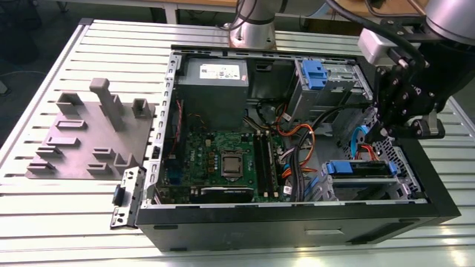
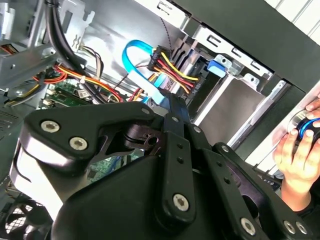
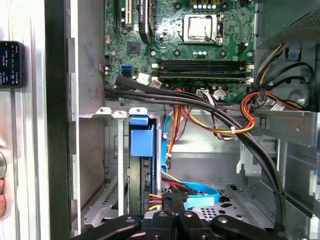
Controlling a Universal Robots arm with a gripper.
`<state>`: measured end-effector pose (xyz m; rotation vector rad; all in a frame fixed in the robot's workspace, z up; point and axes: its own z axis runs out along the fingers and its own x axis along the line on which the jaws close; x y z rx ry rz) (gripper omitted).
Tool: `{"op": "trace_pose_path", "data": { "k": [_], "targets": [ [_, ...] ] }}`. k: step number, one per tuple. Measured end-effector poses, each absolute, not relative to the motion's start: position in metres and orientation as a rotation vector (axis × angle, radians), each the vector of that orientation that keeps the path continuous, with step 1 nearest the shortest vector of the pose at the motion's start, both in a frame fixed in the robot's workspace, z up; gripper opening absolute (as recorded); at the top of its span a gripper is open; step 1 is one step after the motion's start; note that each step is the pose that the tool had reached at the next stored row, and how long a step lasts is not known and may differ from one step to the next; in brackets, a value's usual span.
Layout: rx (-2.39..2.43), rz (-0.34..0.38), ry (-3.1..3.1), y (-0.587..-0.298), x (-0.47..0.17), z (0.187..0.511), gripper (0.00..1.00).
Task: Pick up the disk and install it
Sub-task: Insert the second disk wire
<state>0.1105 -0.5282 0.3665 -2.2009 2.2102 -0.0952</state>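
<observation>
- The fingers (image 1: 387,130) hang at the exterior view's right, over the right-hand wall of the open computer case (image 1: 297,225) that lies on the slatted desk (image 1: 44,217); in both wrist views they look drawn close together (image 3: 173,202), (image 2: 175,107), with nothing seen held between them
- The disk (image 1: 360,168) sits inside the case, in the drive bay at the near corner on the exterior view's right; its blue bracket is the plainest part of it, with a grey metal face just beneath
- In the exterior view the disk lies below the fingers and a little toward the view's left, near them but apart; a blue cable (image 1: 361,133) curves between the two
- In the first wrist view the blue bracket (image 3: 141,142) stands just beyond the fingertips, with red, yellow and black wires and the blue cable (image 3: 200,192) close by them; I cannot tell whether any cable is plugged into the disk
- In the second wrist view the bracket's blue end (image 2: 216,67) shows past the fingers, beside the bay's grey wall
- The disk appears to stand on its long edge in the bay; its bracket edge, the long side that shows, runs across the exterior view, along the case's near wall and facing up, out of the open case
- A person's hand (image 2: 297,160) rests on a round object outside the case in the second wrist view
</observation>
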Motion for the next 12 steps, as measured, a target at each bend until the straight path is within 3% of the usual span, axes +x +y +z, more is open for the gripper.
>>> {"op": "trace_pose_path", "data": {
  "k": [12],
  "targets": [
    [-2.208, -0.078, 2.217, -0.523, 0.1104, 0.3698, 0.11]
  ]
}}
